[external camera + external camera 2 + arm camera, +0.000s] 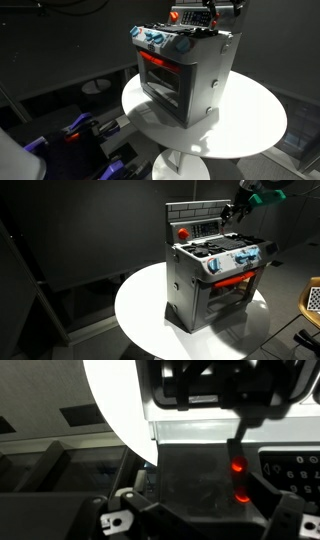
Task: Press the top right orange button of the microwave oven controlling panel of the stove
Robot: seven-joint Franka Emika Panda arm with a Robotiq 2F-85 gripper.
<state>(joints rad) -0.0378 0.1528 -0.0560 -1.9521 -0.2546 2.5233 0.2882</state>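
I am recording a round white surface [250, 125] carrying the grey stove [185, 80]. Risks, in my judgement: too firm a push could be sliding the stove backward, and the buttons are sitting so close together that a slight offset could be striking the wrong one. The control panel [197, 227] is standing upright on the stove's raised back. The arm [262, 192] is reaching down from above, with the pincer [235, 210] hovering at one end of the panel. I can tell it is open.
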